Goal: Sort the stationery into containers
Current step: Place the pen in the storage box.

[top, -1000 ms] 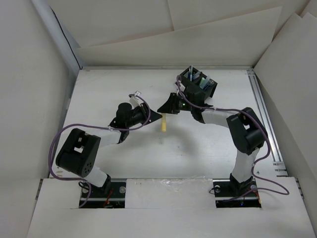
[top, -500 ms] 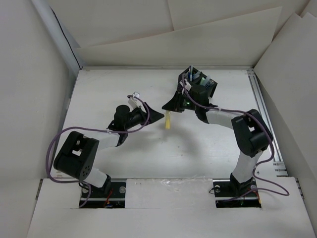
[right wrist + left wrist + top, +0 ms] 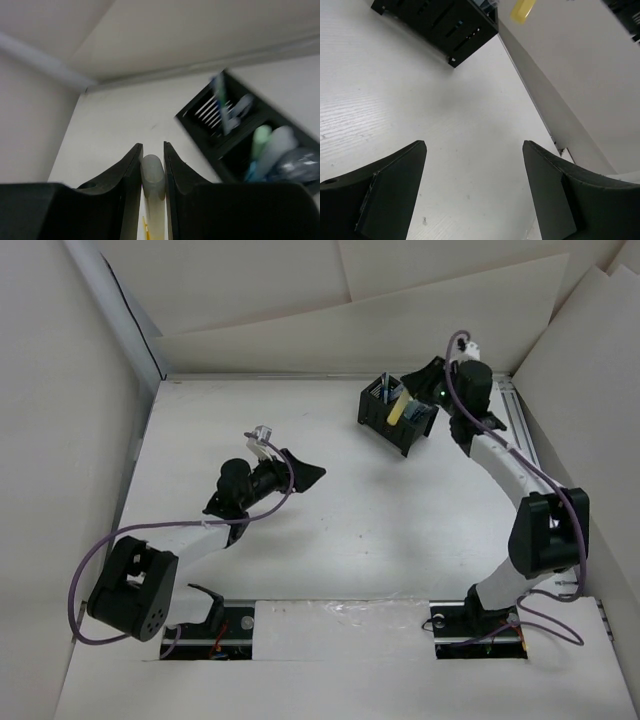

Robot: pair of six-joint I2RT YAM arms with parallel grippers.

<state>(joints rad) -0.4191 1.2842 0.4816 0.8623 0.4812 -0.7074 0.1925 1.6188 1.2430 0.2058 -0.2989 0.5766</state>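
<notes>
The organiser (image 3: 378,408) is a black rigid box with slotted side walls and internal dividers. It stands on the bench (image 3: 350,540) at about 1 o'clock, turned diagonally to the bench edges. In the left wrist view its slots show as narrow cut-outs in a smooth dark wall (image 3: 445,25).

The right tool (image 3: 415,392) is reached out to 1 o'clock, beside the organiser's far right side. Its two black tapered fingers are pressed onto a pale yellow marker (image 3: 397,412). In the right wrist view (image 3: 152,150) the marker (image 3: 154,200) is a smooth, round-ended cylinder clamped between them. From above, the marker overlaps the organiser's right-hand compartments; whether its lower end is inside cannot be told.

The right wrist view of the organiser (image 3: 210,135) is blurred. It shows stubby pale green and light-blue markers (image 3: 272,150) in one compartment and a thin pen (image 3: 220,102) upright in another.

The left tool (image 3: 312,475) sits just off bench centre toward 10 o'clock. Its wedge-shaped matte black fingers are spread wide with nothing between them (image 3: 474,145).

The bench surface (image 3: 395,100) is white with a fine linear grain. White flat panels (image 3: 350,330) enclose it at 9, 12 and 3 o'clock. A metal rail (image 3: 525,460) runs along the 3 o'clock edge. Purple cables (image 3: 110,540) loop along both arms.
</notes>
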